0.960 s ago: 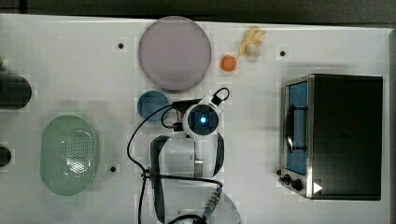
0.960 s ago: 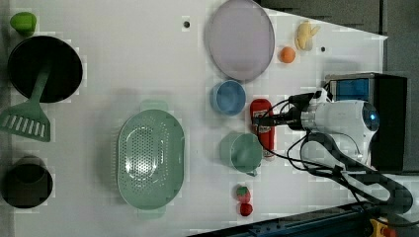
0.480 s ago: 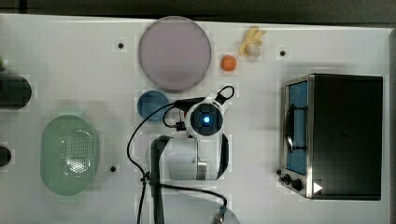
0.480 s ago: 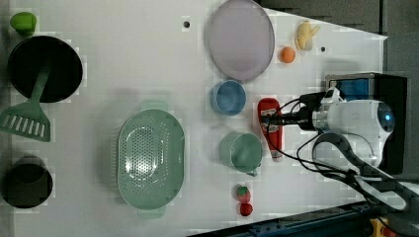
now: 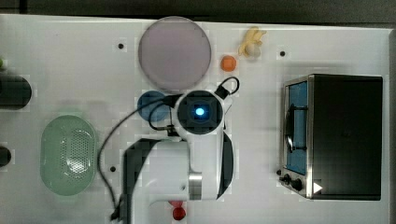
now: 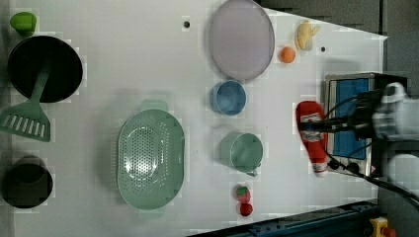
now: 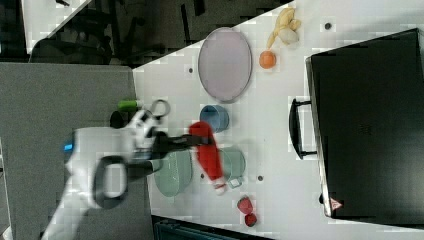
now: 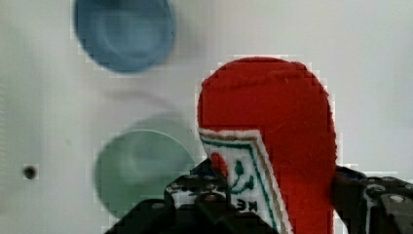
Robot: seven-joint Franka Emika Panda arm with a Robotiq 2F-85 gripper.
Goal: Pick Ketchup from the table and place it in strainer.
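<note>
one gripper [image 6: 316, 126] pinching ketchup [image 6: 312, 136] mid-body, lifted off table (white cap end hanging lower), well apart from strainer [image 6: 149, 157], w/ green mug [image 6: 245, 152] between.

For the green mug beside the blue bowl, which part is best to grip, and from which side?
Grip the green mug by its rim wall, coming straight down from above. It stands upright with its mouth open upward, so one finger likely fits inside and one outside. Its small handle looks too slight for a sure hold.
</note>
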